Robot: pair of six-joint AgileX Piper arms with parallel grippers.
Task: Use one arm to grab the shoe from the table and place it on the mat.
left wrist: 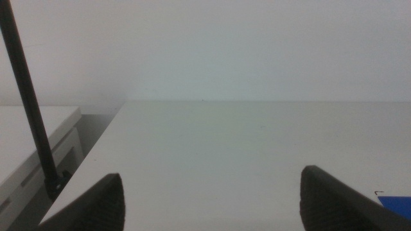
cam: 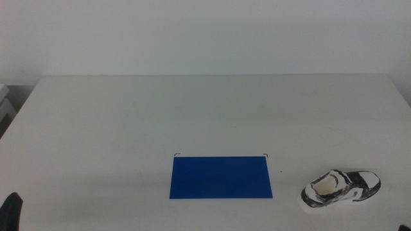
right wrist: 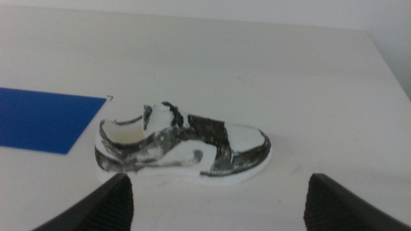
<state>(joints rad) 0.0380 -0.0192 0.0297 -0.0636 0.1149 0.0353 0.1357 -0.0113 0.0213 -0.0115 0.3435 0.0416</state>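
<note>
Dark jaws of the right hand point(right wrist: 215, 205) frame the right wrist view, spread wide apart, hovering above the surface point(right wrist: 308, 90) with nothing between them. Just ahead of that hand lies the shoe point(right wrist: 183, 146), upright on its sole, untouched, its heel toward the mat point(right wrist: 45, 119) and its toe pointing away from it. Shoe and mat lie near each other but apart. On the far side of the mat, the left hand point(left wrist: 212, 202) waits higher over bare surface, also spread and empty, a corner of the mat showing beside one jaw.
</note>
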